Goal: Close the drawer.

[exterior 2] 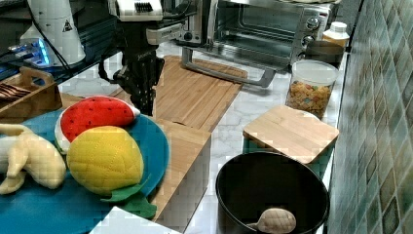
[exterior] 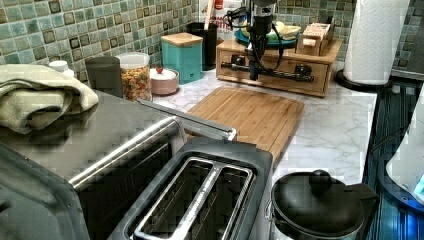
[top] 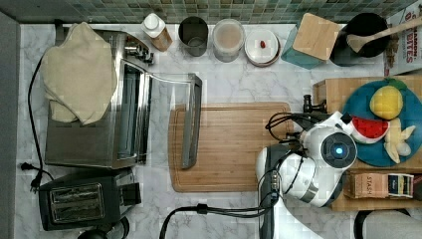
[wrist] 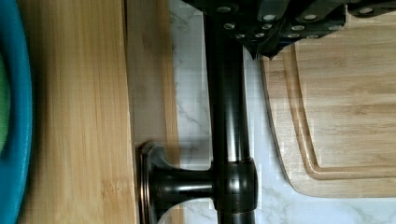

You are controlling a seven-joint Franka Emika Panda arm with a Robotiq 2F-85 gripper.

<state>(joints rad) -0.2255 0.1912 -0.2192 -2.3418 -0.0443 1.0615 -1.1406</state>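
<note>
The drawer (wrist: 150, 88) is set in a light-wood box (exterior: 235, 49) at the top view's right. In the wrist view a narrow strip of its front stands out past the box top (wrist: 79, 116). A dark bar handle (wrist: 228, 116) on a round post runs along the drawer front (exterior: 280, 79). My gripper (exterior: 254, 71) hangs straight down at this handle (exterior: 290, 74), near its left end in the left view. Its dark body (wrist: 266, 23) covers part of the bar. From the right view, the gripper (exterior 2: 145, 100) sits low beside the box edge.
A wooden cutting board (top: 229, 144) lies just in front of the drawer. The toaster oven's glass door (top: 191, 119) hangs open over the board's far side. A blue plate (top: 368, 152) with toy fruit sits on the box. Jars and canisters (top: 229, 40) line the tiled wall.
</note>
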